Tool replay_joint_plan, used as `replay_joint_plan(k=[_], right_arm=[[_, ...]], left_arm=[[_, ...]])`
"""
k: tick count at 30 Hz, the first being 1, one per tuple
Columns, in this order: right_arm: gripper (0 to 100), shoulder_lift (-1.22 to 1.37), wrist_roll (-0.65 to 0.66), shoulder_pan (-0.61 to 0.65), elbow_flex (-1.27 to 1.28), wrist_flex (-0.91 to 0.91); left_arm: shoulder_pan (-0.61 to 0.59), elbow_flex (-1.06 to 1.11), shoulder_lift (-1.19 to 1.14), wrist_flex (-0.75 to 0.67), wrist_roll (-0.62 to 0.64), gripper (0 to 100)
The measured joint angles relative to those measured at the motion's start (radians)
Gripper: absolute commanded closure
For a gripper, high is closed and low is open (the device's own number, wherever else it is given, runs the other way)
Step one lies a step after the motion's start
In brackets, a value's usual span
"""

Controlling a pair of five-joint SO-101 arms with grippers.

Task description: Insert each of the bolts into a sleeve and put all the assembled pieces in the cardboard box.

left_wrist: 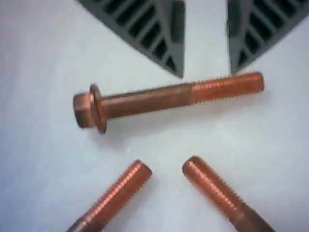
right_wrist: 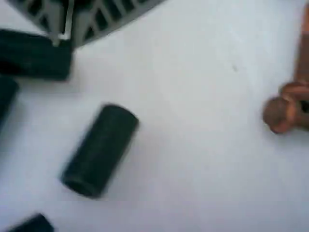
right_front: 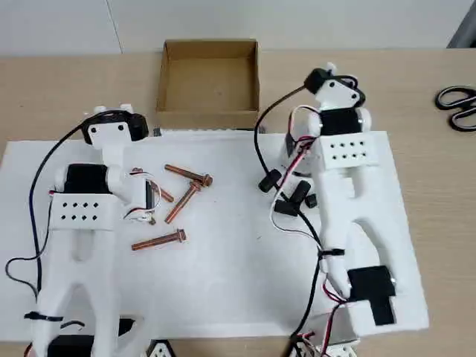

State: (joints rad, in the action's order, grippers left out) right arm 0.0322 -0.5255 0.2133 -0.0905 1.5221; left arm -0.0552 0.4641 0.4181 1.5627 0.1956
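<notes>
1. Left gripper [left_wrist: 205,70]: the left wrist view shows its two dark ribbed fingers [left_wrist: 145,34] spread apart, released and grasping nothing. The tips sit just beside the threaded end of a copper bolt [left_wrist: 169,99] that lies flat on the white sheet [left_wrist: 38,183].
2. The same view shows the threaded ends of two more bolts, near the first and apart from it. In the high view the left arm's own wrist covers this gripper.
3. Bolts [right_front: 182,202]: the high view shows five of them loose on the sheet, just right of the left arm. One is partly hidden under that arm.
4. Cardboard box [right_front: 208,117]: it stands open on the wooden surface [right_front: 74,82], just beyond the sheet's far edge and between the two arms.
5. Sleeves [right_front: 297,192]: in the high view these dark pieces cluster against the right arm, well apart from the bolts. A black cable [right_front: 256,141] and wiring cross over them.
6. The right wrist view shows one sleeve [right_wrist: 99,150] on its side, open end visible, apart from its neighbours. A bolt head [right_wrist: 285,113] sits at the frame edge.
7. Right gripper [right_wrist: 67,29]: two grey ribbed fingers show, just beside another sleeve. Whether it is released or clenched cannot be told.
8. Scissors [right_front: 457,104]: they lie on the bare surface, well apart from the sheet.
</notes>
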Motion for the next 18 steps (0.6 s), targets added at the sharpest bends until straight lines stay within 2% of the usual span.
replay_joint_plan(k=[4, 10, 14, 18], right_arm=[[98.0, 0.095, -0.060, 0.048, -0.054, -0.011], [83.6, 0.250, -0.115, 0.057, -0.161, -0.011], [87.6, 0.290, -0.127, 0.060, -0.189, -0.011], [87.6, 0.321, -0.127, 0.063, -0.189, -0.020]], left_arm=[[0.000, 0.032, 0.000, -0.054, 0.017, 94], [-0.078, 0.037, 0.000, -0.081, 0.014, 94], [-0.150, 0.037, 0.000, -0.083, 0.020, 94], [-0.172, 0.037, 0.000, -0.083, 0.020, 94]])
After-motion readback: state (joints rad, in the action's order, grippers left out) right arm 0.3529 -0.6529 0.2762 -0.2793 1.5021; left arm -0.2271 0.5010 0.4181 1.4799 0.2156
